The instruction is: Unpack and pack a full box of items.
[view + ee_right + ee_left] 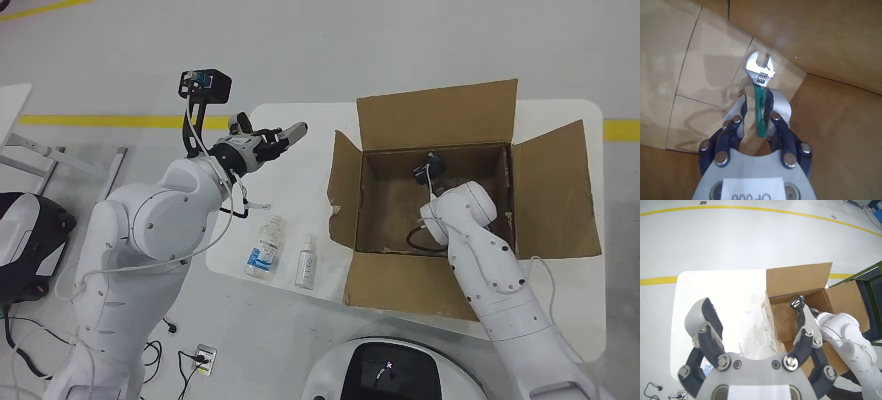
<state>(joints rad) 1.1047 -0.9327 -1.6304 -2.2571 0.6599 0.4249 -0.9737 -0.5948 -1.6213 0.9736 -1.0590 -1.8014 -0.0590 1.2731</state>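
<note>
An open cardboard box (pixel 345 200) stands on the white table (pixel 290 190). My right arm is down inside it. In the right wrist view an adjustable wrench (pixel 761 75) with a green handle lies on the box floor near a corner. My right gripper (pixel 758 98) straddles the handle, one pad against it and a narrow gap at the other. Two small clear bottles (pixel 265 247) (pixel 306 262) lie on the table left of the box. My left gripper (pixel 285 136) hangs open and empty above the table, up and left of the box (pixel 798 279).
The box flaps are folded outward on all sides. A green metal frame (pixel 866 279) stands beyond the box in the left wrist view. Bare tabletop (pixel 719 285) stretches left of the box, and the table's edge (pixel 215 265) runs close to the bottles.
</note>
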